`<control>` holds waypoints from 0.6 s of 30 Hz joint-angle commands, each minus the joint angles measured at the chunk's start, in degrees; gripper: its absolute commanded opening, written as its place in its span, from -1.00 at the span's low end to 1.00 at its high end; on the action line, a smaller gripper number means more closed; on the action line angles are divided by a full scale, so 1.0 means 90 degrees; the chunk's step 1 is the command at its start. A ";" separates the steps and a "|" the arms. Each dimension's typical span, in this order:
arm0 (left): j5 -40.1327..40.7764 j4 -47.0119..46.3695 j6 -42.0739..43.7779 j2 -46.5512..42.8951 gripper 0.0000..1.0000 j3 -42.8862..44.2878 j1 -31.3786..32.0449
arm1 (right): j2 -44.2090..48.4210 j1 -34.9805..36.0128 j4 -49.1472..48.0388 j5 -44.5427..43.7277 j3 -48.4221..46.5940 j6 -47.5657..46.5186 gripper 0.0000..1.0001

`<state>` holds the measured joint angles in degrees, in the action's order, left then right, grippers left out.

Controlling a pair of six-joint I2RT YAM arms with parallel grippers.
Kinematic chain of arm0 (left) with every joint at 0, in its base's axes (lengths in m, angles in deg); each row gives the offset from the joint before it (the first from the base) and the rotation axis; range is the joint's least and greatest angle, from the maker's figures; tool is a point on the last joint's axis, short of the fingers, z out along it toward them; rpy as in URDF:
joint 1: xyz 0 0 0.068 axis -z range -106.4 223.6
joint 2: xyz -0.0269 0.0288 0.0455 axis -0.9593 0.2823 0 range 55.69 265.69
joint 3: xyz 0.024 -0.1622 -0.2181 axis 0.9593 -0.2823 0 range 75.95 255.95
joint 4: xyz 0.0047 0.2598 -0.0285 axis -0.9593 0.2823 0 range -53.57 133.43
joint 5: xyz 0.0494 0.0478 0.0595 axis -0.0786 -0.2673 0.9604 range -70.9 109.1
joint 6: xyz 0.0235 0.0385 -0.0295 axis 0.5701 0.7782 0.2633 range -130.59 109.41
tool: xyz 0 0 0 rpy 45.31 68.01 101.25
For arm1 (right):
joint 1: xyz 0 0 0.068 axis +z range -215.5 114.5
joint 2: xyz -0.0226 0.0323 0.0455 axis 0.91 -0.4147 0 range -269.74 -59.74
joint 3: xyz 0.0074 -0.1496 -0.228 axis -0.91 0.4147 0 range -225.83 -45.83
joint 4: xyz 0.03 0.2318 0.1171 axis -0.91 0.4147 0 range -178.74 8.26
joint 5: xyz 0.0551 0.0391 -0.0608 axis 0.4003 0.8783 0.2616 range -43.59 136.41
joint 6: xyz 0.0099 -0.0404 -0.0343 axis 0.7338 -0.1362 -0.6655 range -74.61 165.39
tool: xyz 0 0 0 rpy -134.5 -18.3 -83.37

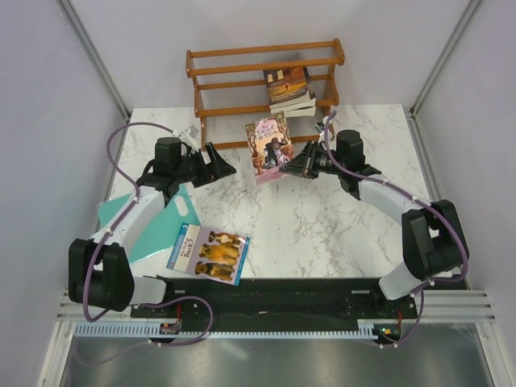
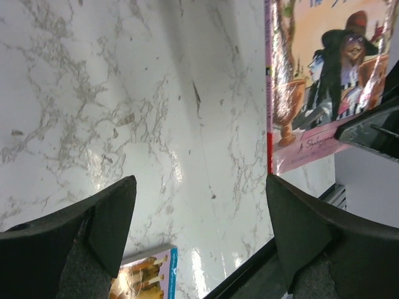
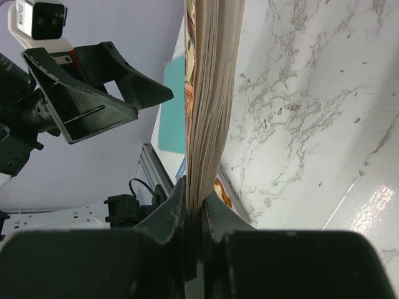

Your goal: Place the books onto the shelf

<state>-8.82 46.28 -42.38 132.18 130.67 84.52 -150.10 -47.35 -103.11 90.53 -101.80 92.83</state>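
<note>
The shelf (image 1: 262, 81) stands at 12 o'clock on the marble surface (image 1: 339, 234), close to the back wall. A small stack of books (image 1: 289, 89) lies on the right part of its lower tier, a dark cover uppermost. Just in front of the shelf the pink book (image 1: 268, 143) is held roughly flat in the air with its cover turned up. The right fingers (image 1: 294, 165) reach in from 3 o'clock and pinch it near its lower right corner, pressed against both sides of the page block. Its lower edge is clear of the surface. The shelf's lowest front rail runs directly behind the book at 12 o'clock, and the stack sits at about 1 o'clock from it. A lilac cable (image 1: 326, 122) on the right arm loops near the shelf's right leg. The left fingers (image 1: 219, 164) hang at 9 o'clock from the pink book, near it but apart, spread wide around nothing, with only bare marble between them. The dog book (image 1: 208, 251) lies flat, cover up, at 7 o'clock near the arms' bases. A teal board (image 1: 161, 226) lies just beside it at 8 o'clock, partly hidden under the left arm.
</note>
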 commanded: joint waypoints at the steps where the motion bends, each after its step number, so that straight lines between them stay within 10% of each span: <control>1: 0.0095 0.0205 0.0417 -0.0071 0.81 -0.0210 -0.0061 | -0.0193 0.0005 -0.0179 0.0196 0.0045 -0.0242 -1.00; 18: 0.0036 0.0410 0.0798 -0.0110 0.81 -0.0181 -0.0236 | -0.2605 -0.0454 -0.2524 0.0781 -0.0783 0.0744 -1.00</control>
<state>-8.40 49.65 -38.45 132.18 128.15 82.99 -172.44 -49.44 -117.87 95.20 -102.52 98.21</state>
